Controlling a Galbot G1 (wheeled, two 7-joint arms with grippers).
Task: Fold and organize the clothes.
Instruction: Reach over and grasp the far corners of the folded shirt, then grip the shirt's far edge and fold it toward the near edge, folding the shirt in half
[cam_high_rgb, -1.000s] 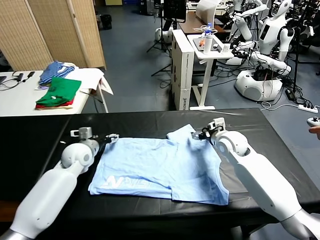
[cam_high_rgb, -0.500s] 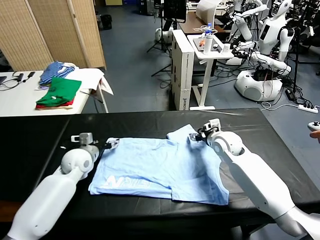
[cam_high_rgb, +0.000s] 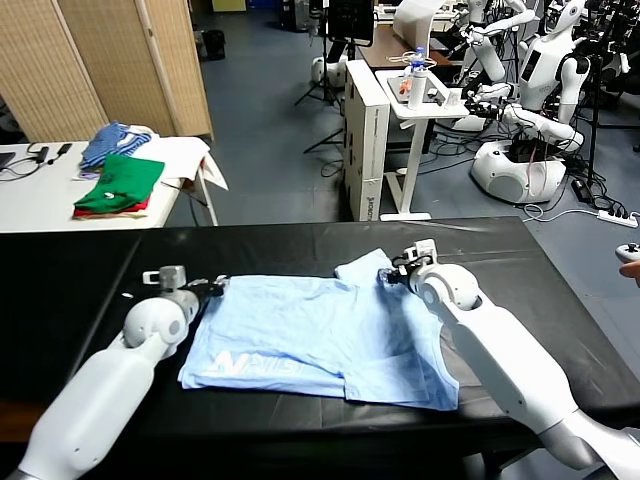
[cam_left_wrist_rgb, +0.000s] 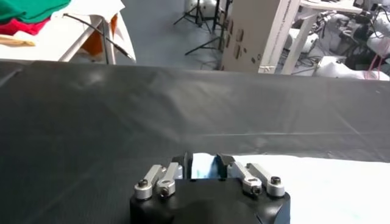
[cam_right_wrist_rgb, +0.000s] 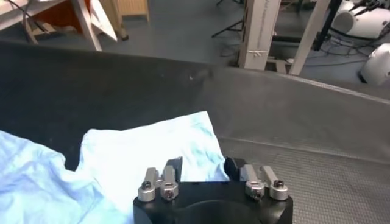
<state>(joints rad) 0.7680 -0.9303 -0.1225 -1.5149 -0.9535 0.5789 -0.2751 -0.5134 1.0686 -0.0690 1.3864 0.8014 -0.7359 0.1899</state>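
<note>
Closing on the T-shirt (cam_high_rgb: 320, 335) is what's new: a sec ago both sets of jaws stood wide, now left gripper (cam_high_rgb: 214, 287) is closing on the far hem corner at approx 10 o'clock of the shirt and right gripper (cam_high_rgb: 389, 277) is closing on the sleeve edge at approx 1 o'clock. Shirt lies flat on black table (cam_high_rgb: 80, 290), centre, print side near. Judging by that, grasp is nearly done and the fold pull looks next.

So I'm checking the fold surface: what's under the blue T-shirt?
The pale blue T-shirt lies flat on the black table, whose cover shows all around it. Whatever is directly beneath the cloth is hidden. The left gripper and right gripper are closing on its far edge.
</note>
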